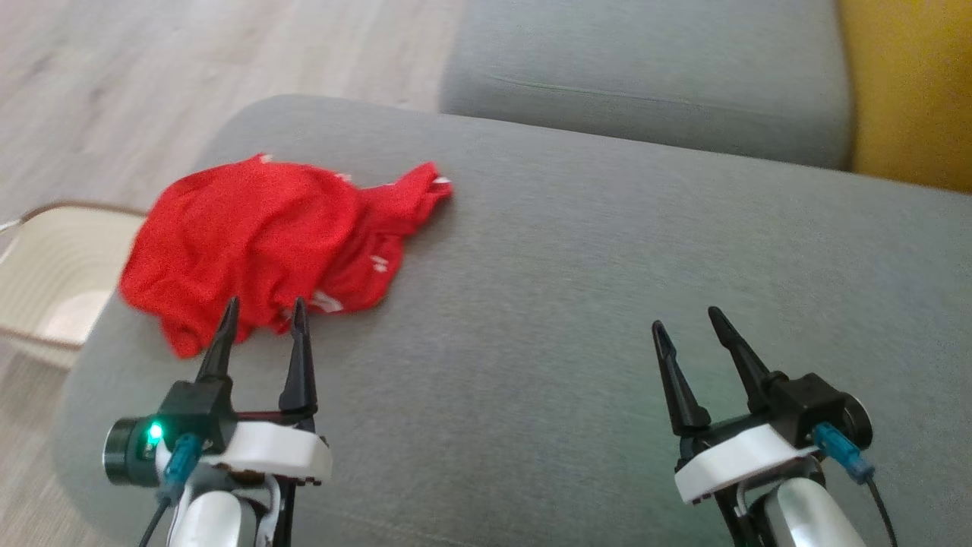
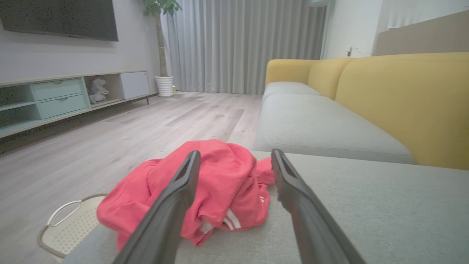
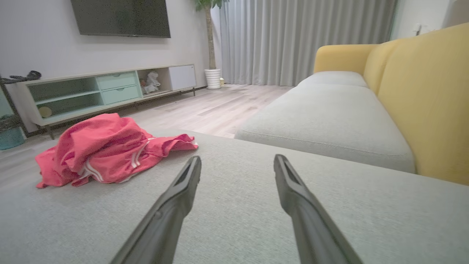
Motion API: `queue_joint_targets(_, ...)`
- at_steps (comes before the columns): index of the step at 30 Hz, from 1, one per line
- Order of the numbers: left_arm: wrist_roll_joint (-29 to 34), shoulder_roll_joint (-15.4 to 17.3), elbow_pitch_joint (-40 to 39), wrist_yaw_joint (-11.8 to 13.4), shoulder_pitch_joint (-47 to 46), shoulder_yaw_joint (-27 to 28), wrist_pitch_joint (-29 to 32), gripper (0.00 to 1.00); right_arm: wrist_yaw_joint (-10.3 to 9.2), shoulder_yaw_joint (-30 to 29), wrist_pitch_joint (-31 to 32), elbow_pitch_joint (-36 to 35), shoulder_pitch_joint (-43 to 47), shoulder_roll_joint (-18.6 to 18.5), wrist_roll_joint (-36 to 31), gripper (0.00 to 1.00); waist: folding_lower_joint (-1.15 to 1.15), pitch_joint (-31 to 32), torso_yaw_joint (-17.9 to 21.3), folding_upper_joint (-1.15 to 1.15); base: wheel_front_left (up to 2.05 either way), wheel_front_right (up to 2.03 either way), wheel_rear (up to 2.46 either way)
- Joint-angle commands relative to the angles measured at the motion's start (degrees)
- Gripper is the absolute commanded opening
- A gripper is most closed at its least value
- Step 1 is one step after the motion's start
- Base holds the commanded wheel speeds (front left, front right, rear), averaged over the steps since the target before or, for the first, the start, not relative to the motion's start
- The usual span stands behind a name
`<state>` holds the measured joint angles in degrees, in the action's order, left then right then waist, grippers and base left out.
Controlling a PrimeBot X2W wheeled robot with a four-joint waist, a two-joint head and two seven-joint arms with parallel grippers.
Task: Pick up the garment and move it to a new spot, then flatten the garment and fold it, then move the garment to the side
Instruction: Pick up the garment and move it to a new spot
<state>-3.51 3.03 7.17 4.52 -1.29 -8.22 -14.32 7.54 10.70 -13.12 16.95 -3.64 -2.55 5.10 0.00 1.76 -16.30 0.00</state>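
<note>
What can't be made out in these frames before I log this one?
- Garment: crumpled in all views; its own folds hide what kind it is.
- Basket: head view, cut off by the left edge and partly behind the cushion; full shape unseen.
- Left gripper: head view, its tips overlap the garment; touching or above it, cannot tell.
- Objects in the shelf: right wrist view, too small.

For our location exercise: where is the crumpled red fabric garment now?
In the head view, the crumpled red fabric garment lies at the left end of the grey upholstered cushion, just ahead of the left gripper, near the cream basket.
</note>
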Motion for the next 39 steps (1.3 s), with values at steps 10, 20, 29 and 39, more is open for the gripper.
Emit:
queue_joint_targets(10, 0.91, 0.47, -2.01, -0.67, -0.81, 3.88, -0.68, 1.00, -0.05, 2.12, -0.83, -0.59, -1.15, -0.32, 1.62, 1.00, 0.00, 0.81, -8.08, 0.00, 0.00, 0.00, 0.00)
queue_joint_targets(20, 0.54, 0.33, -1.84, -0.83, -0.64, 5.25, -0.68, 1.00, -0.05, 3.07, -1.22, 0.21, -1.45, -0.32, 2.26, 1.00, 0.00, 0.68, -7.98, 0.00, 0.00, 0.00, 0.00)
queue_joint_targets(29, -0.24, 1.55, -1.68, -1.62, -2.66, 8.62, -0.68, 1.00, -0.05, 2.17, -0.95, -0.23, -2.70, -0.32, 1.44, 1.00, 0.00, -2.13, -5.24, 0.00, 0.00, 0.00, 0.00)
queue_joint_targets(39, -4.59, 7.26, 7.53, -6.67, -13.37, 13.89, -0.35, 1.00, -0.05, -3.45, 0.37, -3.94, -6.63, -0.32, -2.38, 1.00, 0.00, -11.56, 0.82, 0.00, 0.00, 0.00, 0.00)
